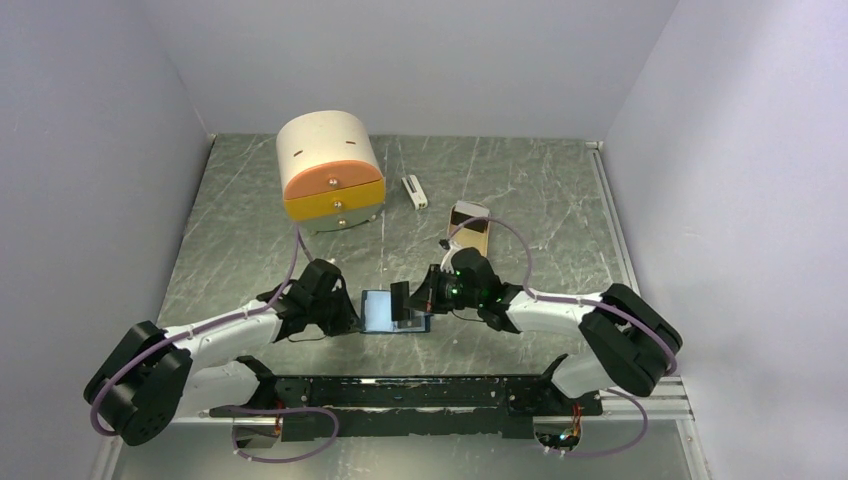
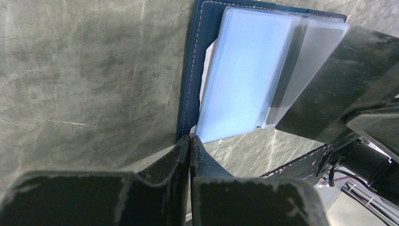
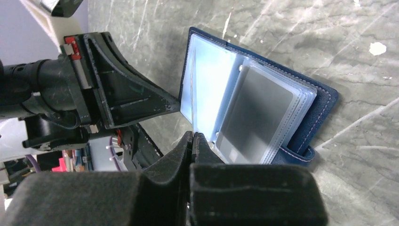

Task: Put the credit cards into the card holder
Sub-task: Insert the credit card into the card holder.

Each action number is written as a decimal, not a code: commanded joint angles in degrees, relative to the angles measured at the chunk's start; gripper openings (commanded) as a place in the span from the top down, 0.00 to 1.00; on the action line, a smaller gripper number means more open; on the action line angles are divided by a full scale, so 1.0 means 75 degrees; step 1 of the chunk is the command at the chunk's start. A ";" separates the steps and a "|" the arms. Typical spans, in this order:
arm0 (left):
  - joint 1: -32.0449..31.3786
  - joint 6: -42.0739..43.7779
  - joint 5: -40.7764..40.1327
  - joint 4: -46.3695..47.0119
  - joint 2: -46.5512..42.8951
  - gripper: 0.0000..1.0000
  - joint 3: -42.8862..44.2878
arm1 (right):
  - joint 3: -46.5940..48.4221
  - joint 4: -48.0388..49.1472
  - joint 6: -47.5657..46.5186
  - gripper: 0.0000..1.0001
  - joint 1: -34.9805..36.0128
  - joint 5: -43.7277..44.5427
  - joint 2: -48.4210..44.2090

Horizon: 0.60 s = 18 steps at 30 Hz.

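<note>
The card holder (image 3: 324, 101) is navy with pale stitching and light-blue see-through sleeves (a dull grey card (image 3: 256, 115) shows in one), the table (image 1: 540, 190) is grey-green marble with whitish streaks, and the box (image 1: 325, 150) is cream with orange and yellow drawer fronts.

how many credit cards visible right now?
At least 2: a grey credit card tucked in a clear pocket of the open card holder, at table centre between the arms, and a dark one held in the right gripper. More may be hidden behind other pockets.

Pale lavender-grey walls (image 1: 90, 150) rise at the left, top and right of the frame, enclosing a grey-green marbled tabletop (image 1: 540, 190) streaked with pale scratches, evenly lit.
</note>
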 commanded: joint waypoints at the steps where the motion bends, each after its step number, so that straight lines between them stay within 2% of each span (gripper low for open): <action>1: -0.0037 -0.0030 -0.0025 0.0112 -0.0039 0.91 -0.0179 | -0.0090 0.0759 0.0441 1.00 0.0051 0.0477 0.0210; 18: -0.0038 -0.0034 -0.0019 0.0143 -0.0104 0.91 -0.0242 | -0.0418 0.1346 0.0825 1.00 0.0059 0.0668 0.1056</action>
